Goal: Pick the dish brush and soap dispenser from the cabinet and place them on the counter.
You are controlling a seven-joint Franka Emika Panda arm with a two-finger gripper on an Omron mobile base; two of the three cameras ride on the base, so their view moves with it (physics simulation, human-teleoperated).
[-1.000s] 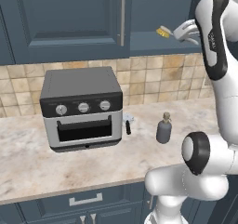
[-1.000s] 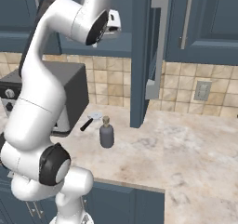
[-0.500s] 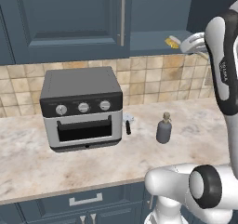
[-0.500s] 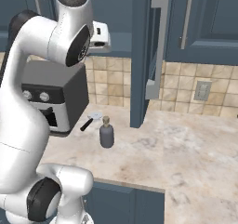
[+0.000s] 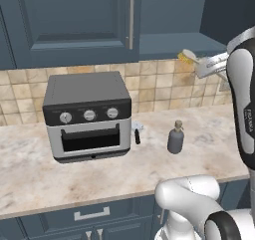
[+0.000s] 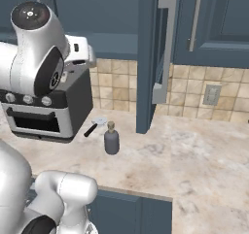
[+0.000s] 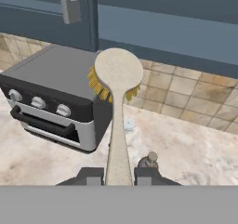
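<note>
Cream-white and slender, the dish brush runs up the middle of the hand view, its handle pinched between the two dark finger tips of the gripper at the bottom edge, its round head with yellow bristles showing against the toaster oven and the tan tiles beyond. In the left base view the same brush sits at the upper right, held up in the air well above the counter, just under the lower edge of the cabinet; its yellow bristles point left, and the gripper is partly hidden by the white forearm.

Grey with a tan pump, the soap dispenser stands upright on the counter, right of the toaster oven. Between them lies a small white item with a short black handle.

From the right base view, the open cabinet door is seen edge-on in the middle of the frame, which the other views do not give. The soap dispenser stands lower left of it, and a wall outlet is set in the backsplash at right.
</note>
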